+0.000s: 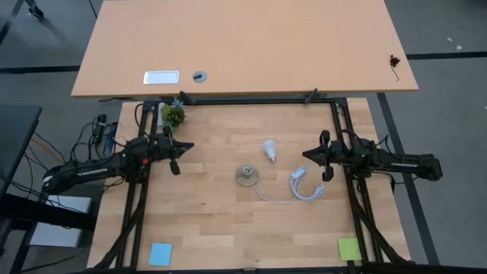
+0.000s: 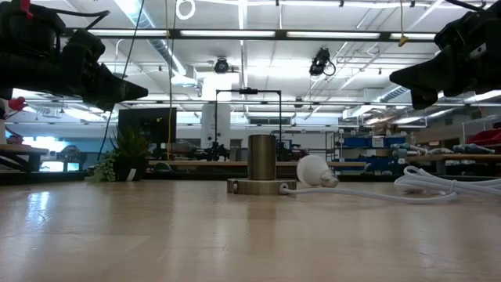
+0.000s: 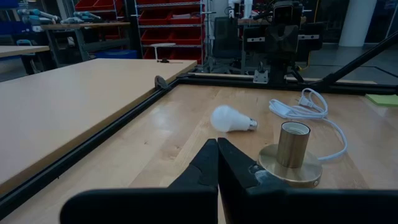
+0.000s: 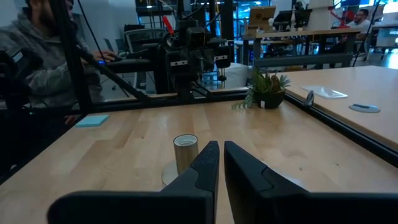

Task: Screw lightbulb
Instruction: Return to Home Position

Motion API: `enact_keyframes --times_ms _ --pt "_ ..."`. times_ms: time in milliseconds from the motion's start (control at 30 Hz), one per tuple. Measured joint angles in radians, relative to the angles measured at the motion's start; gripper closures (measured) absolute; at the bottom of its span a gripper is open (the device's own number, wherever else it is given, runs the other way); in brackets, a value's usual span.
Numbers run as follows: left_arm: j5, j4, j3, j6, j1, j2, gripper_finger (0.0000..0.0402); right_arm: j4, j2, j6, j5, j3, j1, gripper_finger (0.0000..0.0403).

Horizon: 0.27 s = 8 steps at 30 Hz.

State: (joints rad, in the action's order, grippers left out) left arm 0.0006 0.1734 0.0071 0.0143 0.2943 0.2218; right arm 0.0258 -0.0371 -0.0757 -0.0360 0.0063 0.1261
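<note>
The lightbulb [image 1: 268,149] lies on its side on the wooden table [image 1: 213,221], just beyond the lamp socket [image 1: 247,176] and slightly to its right, close to it but apart from it. Its rounded head points far and its greyish screw base points back toward the near edge. That is the only way such a shape can rest, since a pear-shaped bulb will not stand on its own, and it looks free to roll if nudged.

The socket stands upright on its round base with the threaded mouth open and empty. Its white cable [image 1: 304,186] runs off to the right into a loose coil, well clear of the mouth.

Neither arm is working on anything. The left gripper [image 3: 217,142] hangs above the left side of the table with its fingers pressed together on nothing. The right gripper [image 4: 221,144] hangs above the right side, opposite it – fingers drawn in to a thin slit, also empty.

Both grippers face the middle and sit well apart from the bulb and socket, so the centre is unobstructed. This reads as a resting pose rather than an approach (closed fingers would have to part before any grasp). A small potted plant [image 1: 173,114] sits at the far left corner, out of the way – as the scene lies, the bulb is not yet in the socket
</note>
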Motion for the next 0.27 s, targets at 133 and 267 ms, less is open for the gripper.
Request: enact_keyframes --times_ms 133,267 --pt "0.0 0.0 0.0 0.0 0.0 0.0 0.04 0.0 0.0 0.0 0.0 0.0 0.0 0.0369" --pt "0.0 0.0 0.0 0.0 0.0 0.0 0.04 0.0 0.0 0.0 0.0 0.0 0.0 0.0371"
